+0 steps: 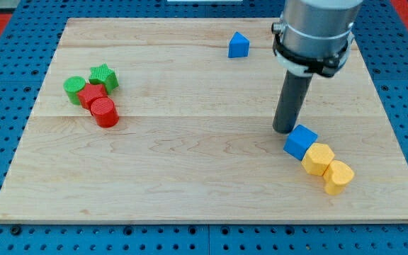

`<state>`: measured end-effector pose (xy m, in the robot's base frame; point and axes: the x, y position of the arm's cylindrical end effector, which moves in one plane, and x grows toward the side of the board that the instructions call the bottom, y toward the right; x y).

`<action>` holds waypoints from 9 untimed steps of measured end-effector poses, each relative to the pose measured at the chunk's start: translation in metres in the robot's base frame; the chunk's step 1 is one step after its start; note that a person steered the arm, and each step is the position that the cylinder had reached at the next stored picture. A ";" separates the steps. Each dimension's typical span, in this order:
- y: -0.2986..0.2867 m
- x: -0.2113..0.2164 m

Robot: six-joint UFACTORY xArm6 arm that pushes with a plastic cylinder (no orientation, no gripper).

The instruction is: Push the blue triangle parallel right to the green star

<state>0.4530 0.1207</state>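
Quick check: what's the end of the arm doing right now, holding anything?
My tip: a bare rod with no hand, holding nothing; it rests on the wooden board beside the blue cube, far from the blue triangle block.

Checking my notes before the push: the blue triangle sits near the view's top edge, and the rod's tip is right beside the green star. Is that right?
Not quite. The blue triangle does sit near the view's top edge, but my tip is right beside the blue cube at the view's right, far from the green star. The camera view shows this.
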 end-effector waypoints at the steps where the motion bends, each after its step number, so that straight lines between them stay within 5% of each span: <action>1: 0.011 -0.065; 4: -0.024 -0.178; 6: -0.088 -0.170; 9: -0.095 -0.200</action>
<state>0.2527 0.0258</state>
